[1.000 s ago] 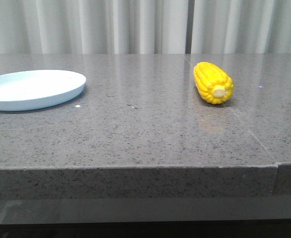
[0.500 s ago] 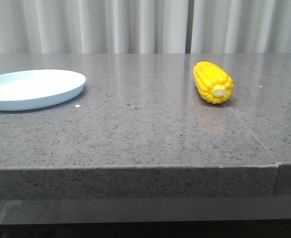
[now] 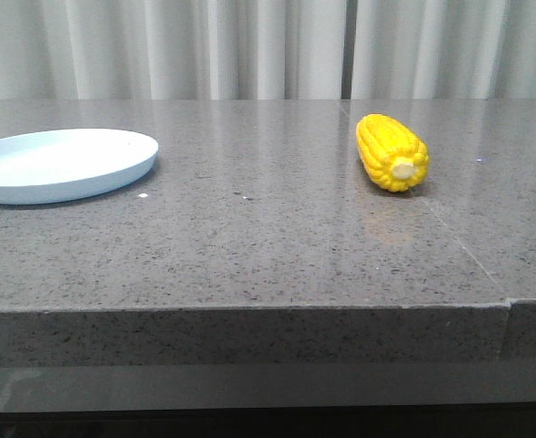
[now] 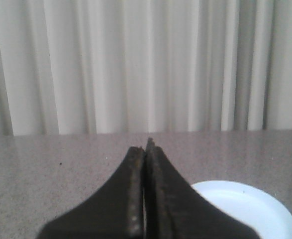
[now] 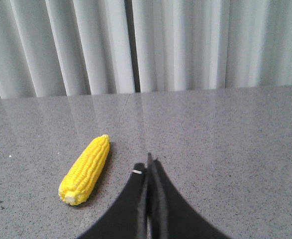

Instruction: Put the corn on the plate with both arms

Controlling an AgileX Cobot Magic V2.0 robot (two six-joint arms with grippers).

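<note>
None of the task steps had been completed at this moment. The corn (image 3: 394, 152) lay on its side on the grey stone bench (image 3: 249, 246), toward the right half and nearer the far edge than the near one, with its pale cut end facing the near edge. The plate (image 3: 57, 164) sat well apart from it, at the left edge of the bench, and held nothing. Neither item was in contact with an arm.

The left end effector (image 4: 145, 149) was fully closed, finger against finger, and gripped nothing; in the left wrist view the plate (image 4: 250, 209) lay beyond and to one side of the fingertips. The right end effector (image 5: 149, 164) was likewise closed and empty, with the corn (image 5: 85, 169) resting on the bench below it and not touching.

Remaining work, as judged from this layout: opening an end effector, grasping the corn, carrying it across the bench and setting it on the plate. The wording of the task suggests a transfer between the arms.

Limits of observation:
- Neither arm appeared in the front view, though both were well above the bench.
- The plate was cut off at the left border of the front view and partly hidden behind the left fingers (image 4: 133, 199) in the wrist view.
- A seam crossed the bench near the near right corner; its nature was unclear.
</note>
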